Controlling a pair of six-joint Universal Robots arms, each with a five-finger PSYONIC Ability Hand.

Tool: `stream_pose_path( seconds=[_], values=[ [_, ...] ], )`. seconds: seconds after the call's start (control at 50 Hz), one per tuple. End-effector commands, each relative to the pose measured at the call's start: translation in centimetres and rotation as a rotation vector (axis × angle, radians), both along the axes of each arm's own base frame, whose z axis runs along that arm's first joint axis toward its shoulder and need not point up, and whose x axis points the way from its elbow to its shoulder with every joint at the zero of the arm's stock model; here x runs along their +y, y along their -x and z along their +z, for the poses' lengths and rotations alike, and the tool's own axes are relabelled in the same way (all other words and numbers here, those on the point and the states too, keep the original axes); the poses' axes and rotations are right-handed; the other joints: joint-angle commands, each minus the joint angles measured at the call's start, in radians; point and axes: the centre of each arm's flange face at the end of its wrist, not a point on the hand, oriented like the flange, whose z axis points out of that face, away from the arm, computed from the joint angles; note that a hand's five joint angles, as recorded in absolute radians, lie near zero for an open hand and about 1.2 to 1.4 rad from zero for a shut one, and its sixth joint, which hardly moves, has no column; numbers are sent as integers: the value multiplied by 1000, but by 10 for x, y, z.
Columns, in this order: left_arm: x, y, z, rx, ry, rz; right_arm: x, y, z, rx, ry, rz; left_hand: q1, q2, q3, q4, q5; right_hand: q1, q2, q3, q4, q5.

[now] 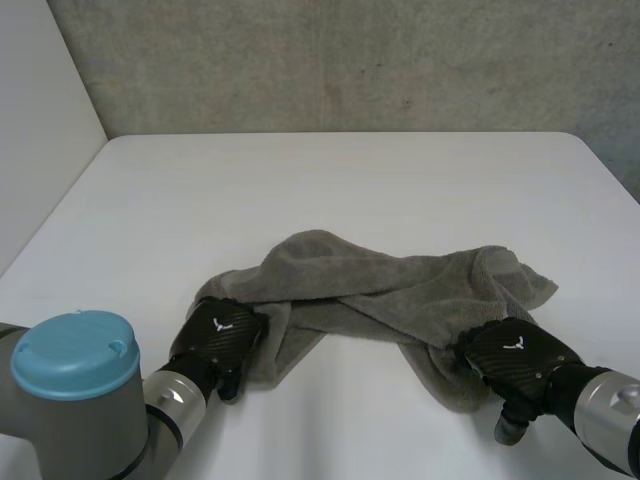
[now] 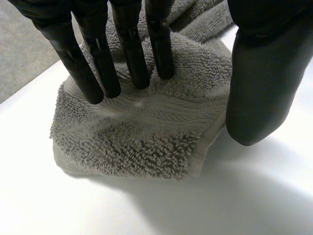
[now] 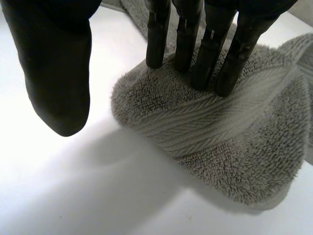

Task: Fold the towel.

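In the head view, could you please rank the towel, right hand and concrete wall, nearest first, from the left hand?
1. towel, touching the left hand.
2. right hand, on the towel's other end.
3. concrete wall, beyond the table.

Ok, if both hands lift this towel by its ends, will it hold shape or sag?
Probably sag: the towel lies bunched and twisted between the left hand and right hand, so it looks floppy. Its thick looped pile should grip the fingers rather than slip. Pushed on the smooth table, it would likely bunch further, not slide whole.
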Motion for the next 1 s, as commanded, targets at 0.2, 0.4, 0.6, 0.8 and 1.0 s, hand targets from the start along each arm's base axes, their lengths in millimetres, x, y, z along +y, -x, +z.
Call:
stream_pose_path(
  seconds=[0.2, 0.4, 0.6, 0.8, 1.0],
  values=[
    [-16, 6, -4, -4, 38, 3, -30, -4, -24, -13, 86, 0, 181, 188, 194, 179, 31, 61, 47, 52, 56, 82],
    [-26, 4, 3, 12, 68, 29, -41, -6, -33, -17, 110, -8, 511, 517, 523, 508, 361, 351, 338, 343, 346, 373],
    [-29, 1, 28, 59, 125, 48, -50, -5, -33, -21, 115, -26, 748, 755, 761, 746, 598, 917, 904, 909, 912, 938],
    [-31, -8, 85, 137, 252, 78, -69, 5, 38, -59, 256, -88, 748, 755, 761, 746, 598, 917, 904, 909, 912, 938],
    [-25, -34, 182, 291, 396, 159, -83, 28, 152, -114, 403, -153, 748, 755, 761, 746, 598, 917, 904, 909, 912, 938]
  ],
)
